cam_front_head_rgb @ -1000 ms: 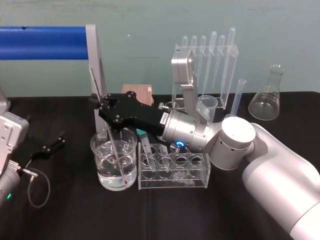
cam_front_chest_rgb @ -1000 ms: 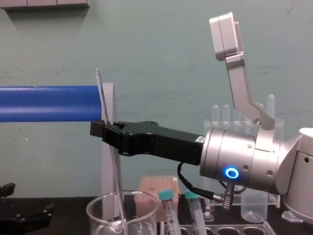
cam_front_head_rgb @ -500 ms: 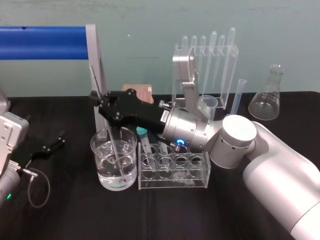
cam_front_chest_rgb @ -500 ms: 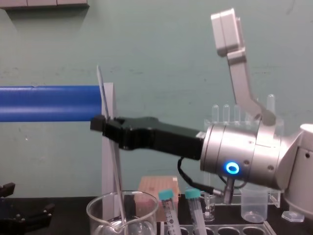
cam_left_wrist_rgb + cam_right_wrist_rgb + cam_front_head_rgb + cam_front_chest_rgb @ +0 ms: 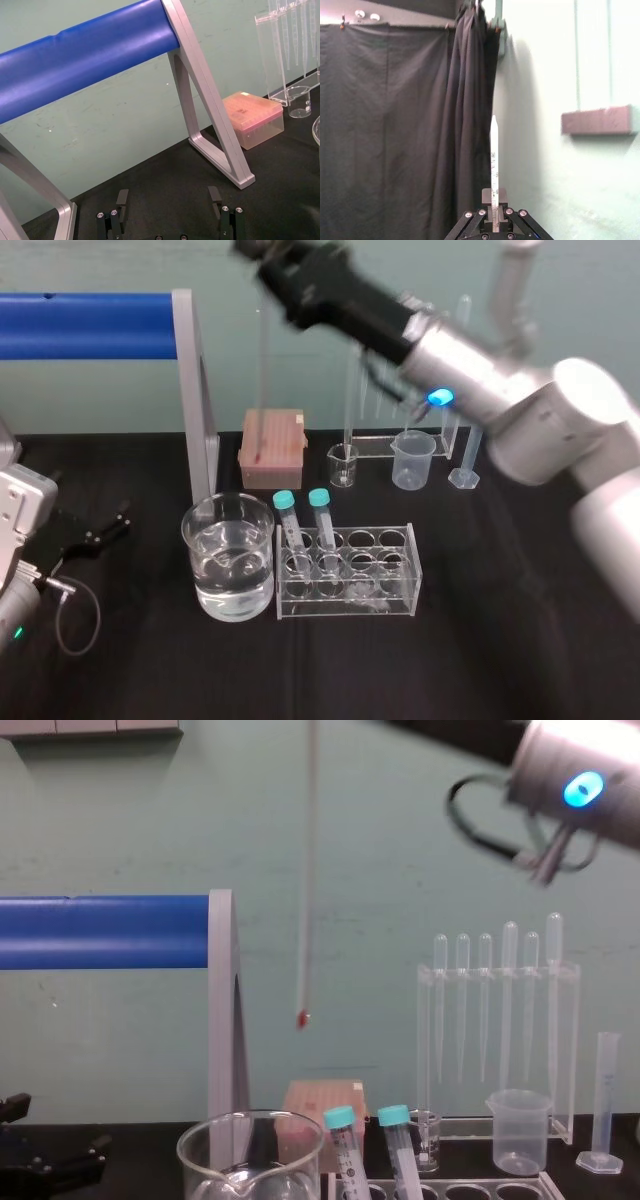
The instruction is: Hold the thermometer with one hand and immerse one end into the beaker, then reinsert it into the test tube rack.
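My right gripper (image 5: 258,250) is raised high over the table, its silver wrist (image 5: 585,788) glowing blue, and it is shut on the thermometer (image 5: 493,165). The thermometer (image 5: 307,870) hangs nearly straight down. Its red bulb (image 5: 301,1017) is in the air, well above the rim of the beaker (image 5: 250,1138). The beaker (image 5: 228,558) holds clear water and stands just left of the test tube rack (image 5: 400,575), which carries two teal-capped tubes (image 5: 287,515). My left gripper (image 5: 168,192) is parked low at the table's left, open around nothing.
A blue bar on a grey frame (image 5: 195,390) rises just behind the beaker. Behind the rack stand a pink tip box (image 5: 272,447), a small glass beaker (image 5: 343,464), a frosted plastic beaker (image 5: 414,458), a measuring cylinder (image 5: 468,455) and the pipette stand (image 5: 497,1020).
My right arm has risen steeply, drawing the thermometer up out of the beaker's water; its bulb now hangs high above the rim. The left arm has not moved.
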